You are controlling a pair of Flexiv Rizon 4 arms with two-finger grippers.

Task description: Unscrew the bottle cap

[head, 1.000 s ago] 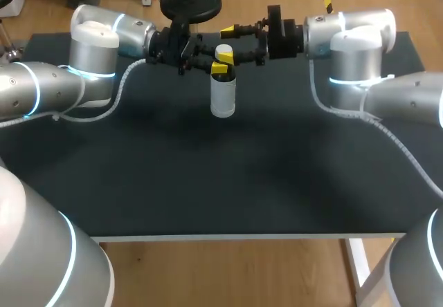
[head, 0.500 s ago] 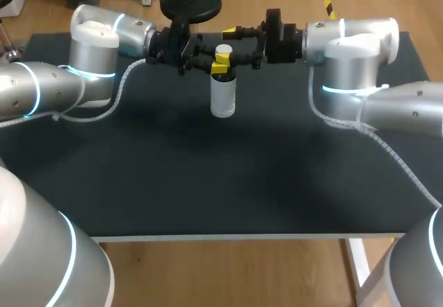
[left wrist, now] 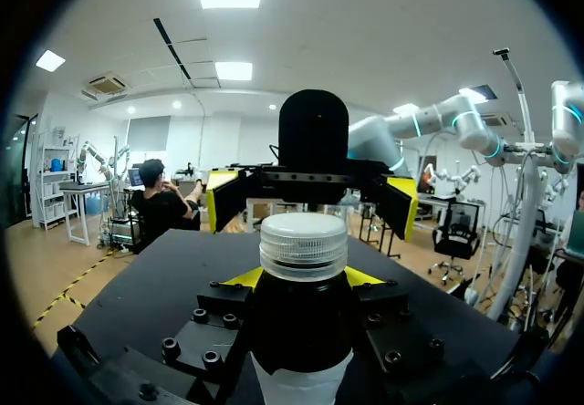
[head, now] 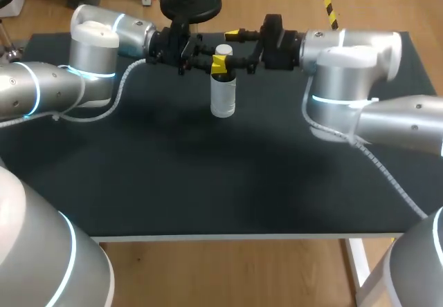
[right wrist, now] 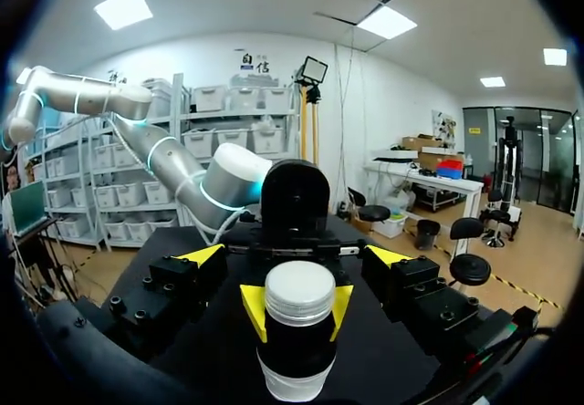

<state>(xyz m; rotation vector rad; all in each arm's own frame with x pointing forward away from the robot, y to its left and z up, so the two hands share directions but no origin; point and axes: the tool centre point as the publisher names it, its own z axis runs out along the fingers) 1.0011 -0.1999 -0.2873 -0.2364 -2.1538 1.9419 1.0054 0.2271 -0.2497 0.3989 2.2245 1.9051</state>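
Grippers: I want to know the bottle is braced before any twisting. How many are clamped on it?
1. The left gripper is shut on the bottle at its neck, under the cap. The right gripper is open beside the cap, touching nothing.

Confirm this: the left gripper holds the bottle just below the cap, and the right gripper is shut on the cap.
Wrong on the right gripper: it is open, its fingers spread clear of the cap, as the right wrist view shows. The left gripper does hold the bottle just below the cap.
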